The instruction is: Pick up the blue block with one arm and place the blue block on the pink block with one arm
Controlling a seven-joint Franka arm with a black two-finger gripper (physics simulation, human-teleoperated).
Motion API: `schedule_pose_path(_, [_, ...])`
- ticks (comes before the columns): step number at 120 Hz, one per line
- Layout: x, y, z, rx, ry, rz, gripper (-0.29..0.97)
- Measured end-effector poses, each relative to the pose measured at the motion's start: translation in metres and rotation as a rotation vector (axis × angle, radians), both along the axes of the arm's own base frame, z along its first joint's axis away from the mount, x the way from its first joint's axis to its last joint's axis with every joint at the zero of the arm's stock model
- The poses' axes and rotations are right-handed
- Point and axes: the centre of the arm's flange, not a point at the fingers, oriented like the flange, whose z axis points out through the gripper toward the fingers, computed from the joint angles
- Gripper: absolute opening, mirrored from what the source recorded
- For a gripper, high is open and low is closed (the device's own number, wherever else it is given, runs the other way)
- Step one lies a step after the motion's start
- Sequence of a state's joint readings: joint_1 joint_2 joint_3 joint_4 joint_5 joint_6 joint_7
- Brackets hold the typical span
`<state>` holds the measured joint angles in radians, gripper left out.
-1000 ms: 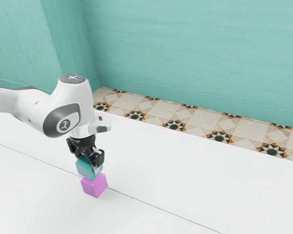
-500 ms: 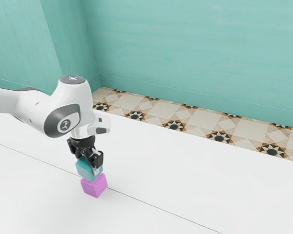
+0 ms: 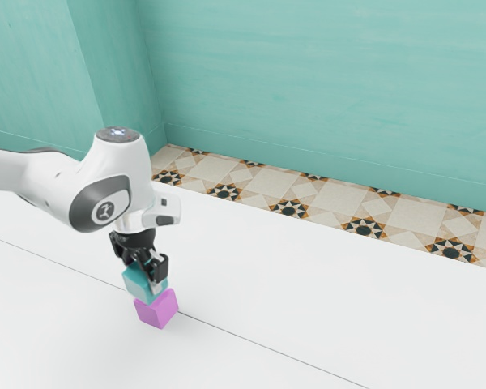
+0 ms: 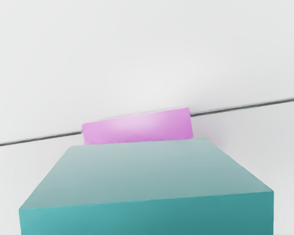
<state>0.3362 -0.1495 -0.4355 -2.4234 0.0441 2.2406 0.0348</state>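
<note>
Above the matte pink cube (image 3: 155, 309), at twelve o'clock, our black gripper (image 3: 148, 273) clamps the teal-blue cube (image 3: 134, 284) to align placement.

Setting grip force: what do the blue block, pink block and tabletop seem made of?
Only a render, so hedged. The blue block looks like smooth matte plastic or painted wood: flat teal faces, crisp edges, no grain. The pink block looks the same, with a soft sheen on top. The tabletop seems smooth white laminate, with one thin dark seam.
</note>
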Motion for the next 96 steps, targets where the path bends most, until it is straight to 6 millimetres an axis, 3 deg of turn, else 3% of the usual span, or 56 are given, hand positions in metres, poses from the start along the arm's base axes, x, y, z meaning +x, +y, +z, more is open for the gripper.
schedule_pose_path(23, [0.001, 0.0, -0.001, -0.002, 0.003, -0.006, 0.36])
schedule_pose_path(54, [0.002, -0.001, 0.002, -0.008, 0.001, -0.017, 0.57])
schedule_pose_path(61, [0.005, 0.0, 0.015, -0.003, -0.019, -0.017, 0.59])
schedule_pose_path(76, [0.011, -0.004, 0.064, 0.017, -0.09, -0.02, 0.63])
schedule_pose_path(96, [0.012, -0.008, 0.078, 0.021, -0.091, -0.03, 0.66])
